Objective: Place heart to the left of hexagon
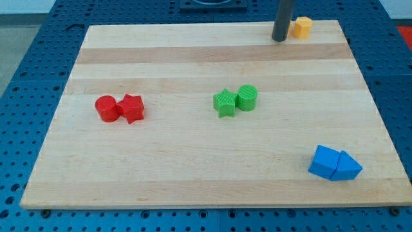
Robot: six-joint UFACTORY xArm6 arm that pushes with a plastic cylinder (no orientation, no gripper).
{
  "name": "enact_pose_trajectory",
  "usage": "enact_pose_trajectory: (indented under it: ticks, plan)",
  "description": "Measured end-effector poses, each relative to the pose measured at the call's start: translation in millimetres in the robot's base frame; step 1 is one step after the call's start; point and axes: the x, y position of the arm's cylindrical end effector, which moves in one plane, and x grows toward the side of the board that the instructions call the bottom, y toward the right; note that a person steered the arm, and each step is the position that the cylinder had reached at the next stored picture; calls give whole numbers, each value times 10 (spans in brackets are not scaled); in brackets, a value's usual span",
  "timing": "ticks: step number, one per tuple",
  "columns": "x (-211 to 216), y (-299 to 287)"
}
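Note:
My tip (279, 39) rests on the board near the view's top right. A small yellow block (303, 27) sits just to the right of the tip, at the board's top edge. It looks touching or nearly so, and its shape is hard to make out. Near the view's middle lie a green star (224, 103) and a green cylinder (247, 97), touching. None of the blocks reads clearly as a heart.
A red cylinder (107, 108) and a red star-like block (132, 108) touch at the view's left. A blue cube (324, 161) and a blue triangular block (348, 167) touch at the bottom right. The wooden board (193, 174) lies on a blue perforated table.

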Motion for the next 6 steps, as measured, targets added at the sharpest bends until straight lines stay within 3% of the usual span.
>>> enact_pose_trajectory:
  ticks: [1, 4, 6]
  plan:
    - [274, -86]
    - [309, -146]
    - [768, -1273]
